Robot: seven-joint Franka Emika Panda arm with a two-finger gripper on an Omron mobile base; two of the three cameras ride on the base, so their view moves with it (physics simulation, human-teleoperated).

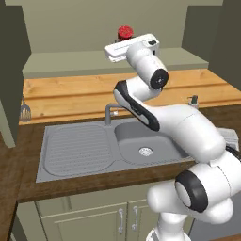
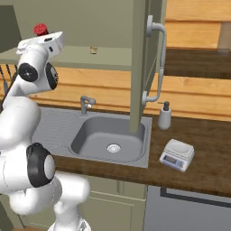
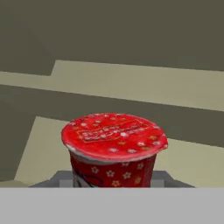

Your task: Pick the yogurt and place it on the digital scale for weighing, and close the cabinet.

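My claw point(image 1: 123, 43) is shut tight on the yogurt point(image 3: 113, 148), the little red cup with the darker red lid. I hold it low on its sides so the lid stays flat on top and nothing spills. My arm is reaching up high into the cabinet point(image 2: 143, 58), and the cup is up there by the shelf point(image 1: 70, 63) (I cannot tell if its bottom is touching the shelf or just off it).

The digital scale point(image 2: 177, 154) sits far down on the brown worktop point(image 2: 198, 167), to the right of the sink point(image 2: 110, 137) and near the soap bottle point(image 2: 164, 115). That is where the cup has to go, so I think a long trip down and across comes next.

The green door hangs wide open between me and the scale. I will need to go around it, then push it shut.
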